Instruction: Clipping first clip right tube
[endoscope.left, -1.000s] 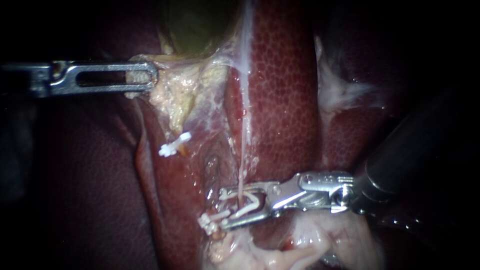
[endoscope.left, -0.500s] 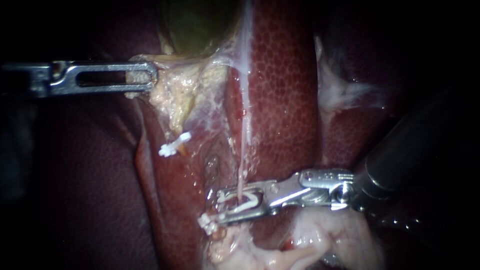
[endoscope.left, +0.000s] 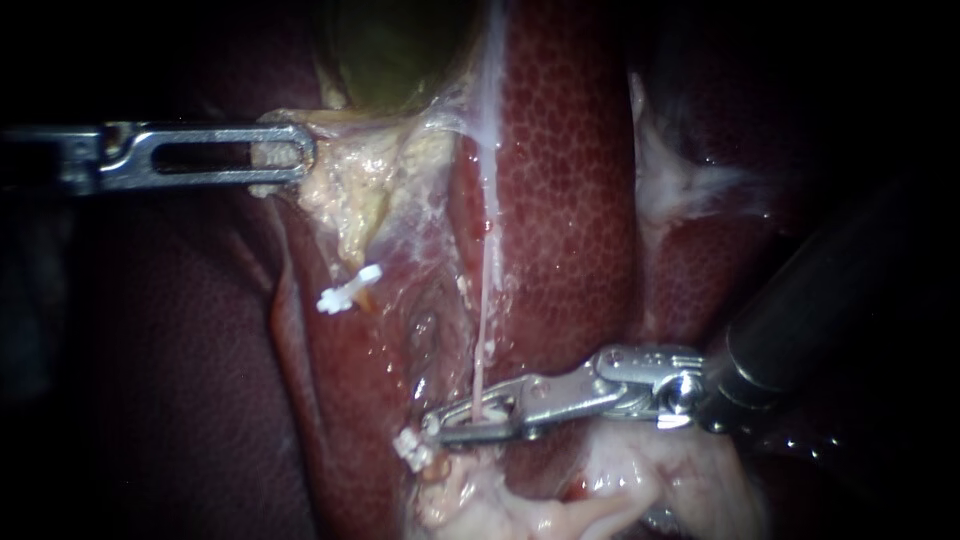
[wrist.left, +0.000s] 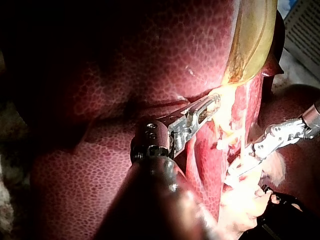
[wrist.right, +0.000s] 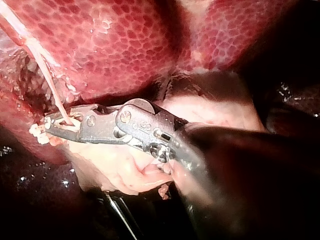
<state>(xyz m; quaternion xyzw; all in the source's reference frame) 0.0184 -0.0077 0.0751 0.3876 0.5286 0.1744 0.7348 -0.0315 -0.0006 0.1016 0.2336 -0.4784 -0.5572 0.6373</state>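
The right tube (endoscope.left: 486, 290) is a thin pale strand running down over the liver (endoscope.left: 565, 180). My right instrument (endoscope.left: 472, 417) comes in from the right, and its jaws are closed across the tube's lower end with a white clip pressed between them. The right wrist view shows the same grip (wrist.right: 59, 123) on the strand (wrist.right: 42, 59). My left instrument (endoscope.left: 288, 156) is shut on yellowish tissue at the neck of the gallbladder (endoscope.left: 390, 50) and holds it off to the left. In the left wrist view its jaws (wrist.left: 209, 105) bite that same tissue.
A white clip (endoscope.left: 350, 289) sits on a short stump left of the tube. Another white clip (endoscope.left: 410, 448) lies just below the tip of the right jaws. Pale fatty tissue (endoscope.left: 610, 485) bulges under the right instrument's shaft.
The right instrument's jaws have closed from wide open around the tube to nearly together, squeezing the clip onto it. The left instrument has stayed still.
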